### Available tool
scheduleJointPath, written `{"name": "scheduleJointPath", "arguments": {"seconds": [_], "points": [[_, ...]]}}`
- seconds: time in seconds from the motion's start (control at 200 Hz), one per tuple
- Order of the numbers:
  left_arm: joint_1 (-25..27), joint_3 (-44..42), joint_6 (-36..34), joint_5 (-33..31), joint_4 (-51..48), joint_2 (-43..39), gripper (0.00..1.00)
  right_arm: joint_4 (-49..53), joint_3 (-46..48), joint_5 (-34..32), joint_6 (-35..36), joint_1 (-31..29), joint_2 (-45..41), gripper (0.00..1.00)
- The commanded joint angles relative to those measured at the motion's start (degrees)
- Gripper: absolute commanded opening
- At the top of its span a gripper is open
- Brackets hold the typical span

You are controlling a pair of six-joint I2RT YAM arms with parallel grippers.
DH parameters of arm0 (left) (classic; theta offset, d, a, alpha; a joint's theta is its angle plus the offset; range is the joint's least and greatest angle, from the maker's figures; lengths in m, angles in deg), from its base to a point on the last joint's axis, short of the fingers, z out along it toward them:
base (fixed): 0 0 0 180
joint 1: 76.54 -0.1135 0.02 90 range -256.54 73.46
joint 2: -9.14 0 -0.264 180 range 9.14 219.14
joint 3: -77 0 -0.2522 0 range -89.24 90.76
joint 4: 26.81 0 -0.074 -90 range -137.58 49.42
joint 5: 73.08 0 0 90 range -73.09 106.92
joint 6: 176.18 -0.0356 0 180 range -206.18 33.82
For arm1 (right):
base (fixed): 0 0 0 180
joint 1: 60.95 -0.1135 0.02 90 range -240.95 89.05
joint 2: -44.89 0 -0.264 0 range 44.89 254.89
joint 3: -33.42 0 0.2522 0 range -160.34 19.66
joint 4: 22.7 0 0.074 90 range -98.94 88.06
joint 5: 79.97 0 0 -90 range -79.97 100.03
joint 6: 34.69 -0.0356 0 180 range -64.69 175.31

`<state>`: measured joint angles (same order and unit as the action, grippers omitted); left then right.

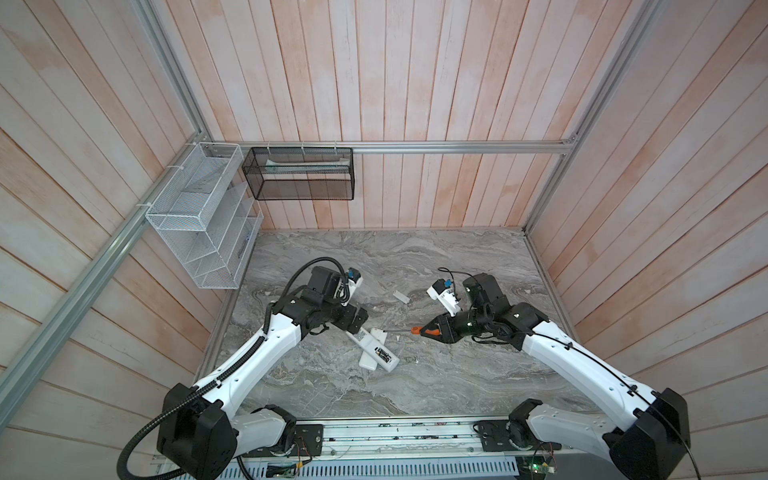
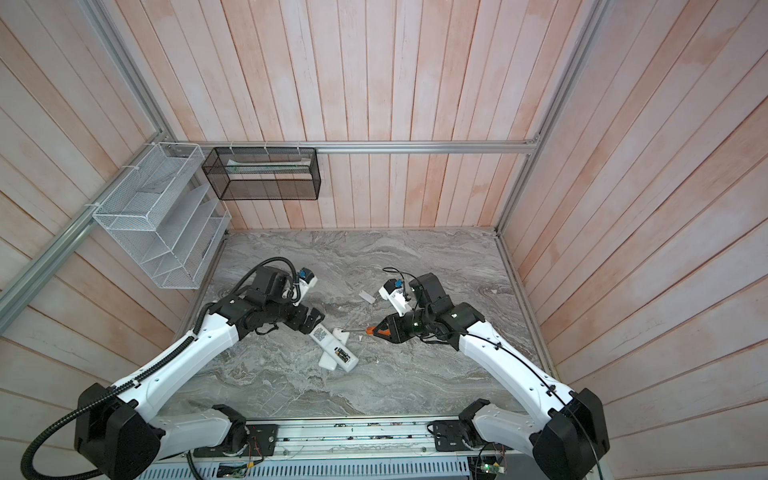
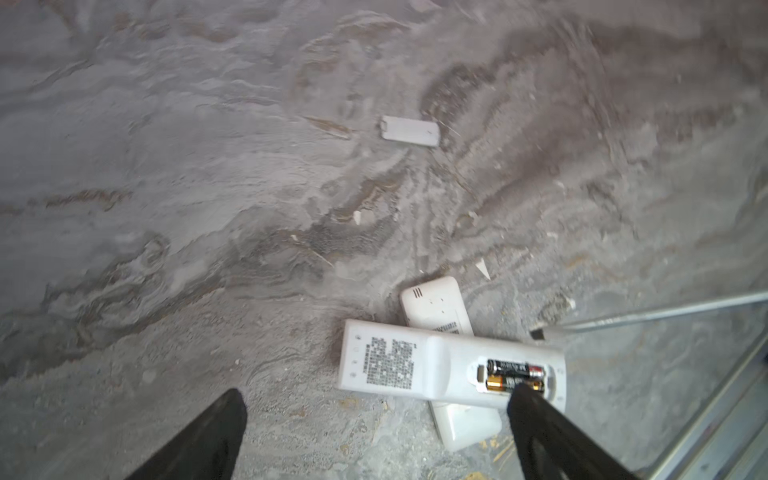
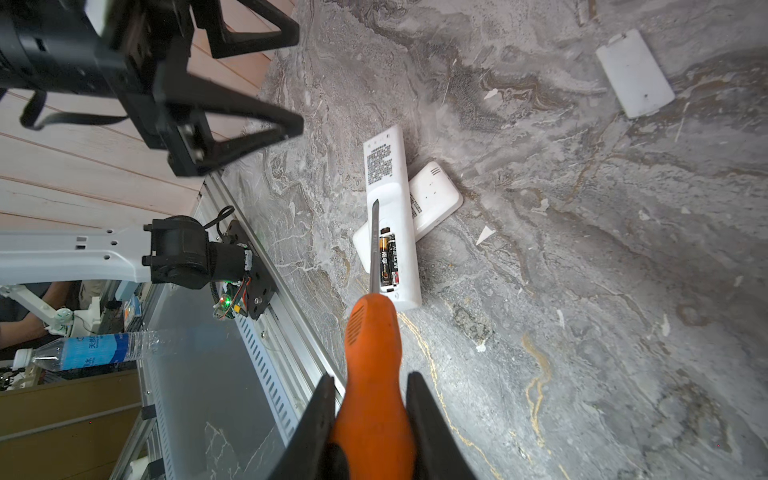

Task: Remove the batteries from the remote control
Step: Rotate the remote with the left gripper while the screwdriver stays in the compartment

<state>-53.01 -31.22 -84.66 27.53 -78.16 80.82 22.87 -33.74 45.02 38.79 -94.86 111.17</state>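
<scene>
left end effector (image 3: 378,397): fingers are standing wide apart, gripping nothing, hovering at 10 o'clock of the remote control (image 1: 376,349) in a top view.
right end effector (image 4: 372,378): is clamping the orange handle of the screwdriver (image 4: 372,332), coming in from 3 o'clock.
batteries (image 3: 515,376): two are sitting side by side in the open bay at the remote's 5 o'clock end; small but visible in both top views.
hidden: one left finger (image 3: 536,415) is covering the end of the gold-tipped cell; the screwdriver shaft is crossing the bay edge in the right wrist view, and I cannot tell whether the tip is touching anything.
second remote (image 4: 434,195): is lying crosswise under the first, its middle covered.
blur: the left wrist view is smearing fine detail.
cover (image 1: 401,296): is lying loose at 1 o'clock, well apart.
desk (image 1: 415,382): remotes are sitting near the centre, away from all edges; open surface is running toward 12 and 6 o'clock, with small white chips (image 4: 484,235) scattered.
</scene>
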Motion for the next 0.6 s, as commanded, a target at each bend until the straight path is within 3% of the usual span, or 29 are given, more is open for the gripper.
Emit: {"name": "scheduleJointPath", "arguments": {"seconds": [0.0, 0.22, 0.305, 0.595], "points": [[-3.04, 1.32, 22.22, 5.3, -2.96, -0.36, 1.0, 1.06, -2.69, -0.7, 0.36, 0.28, 0.55, 0.0], [-4.64, -9.2, 53.81, 17.12, 7.5, -4.57, 1.0, 1.48, -4.28, -0.31, 0.7, 0.29, 1.18, 0.0], [-4.64, -13.7, 62.37, 20.26, 13.33, -4.88, 1.0, 1.07, -4.31, 0.17, 0.49, 0.33, 1.04, 0.0], [-5.51, -21.82, 63.49, 23.97, 21.32, -1.3, 0.91, 1.61, -2.73, 1.01, 0.62, 0.3, -1.33, 0.0]]}}
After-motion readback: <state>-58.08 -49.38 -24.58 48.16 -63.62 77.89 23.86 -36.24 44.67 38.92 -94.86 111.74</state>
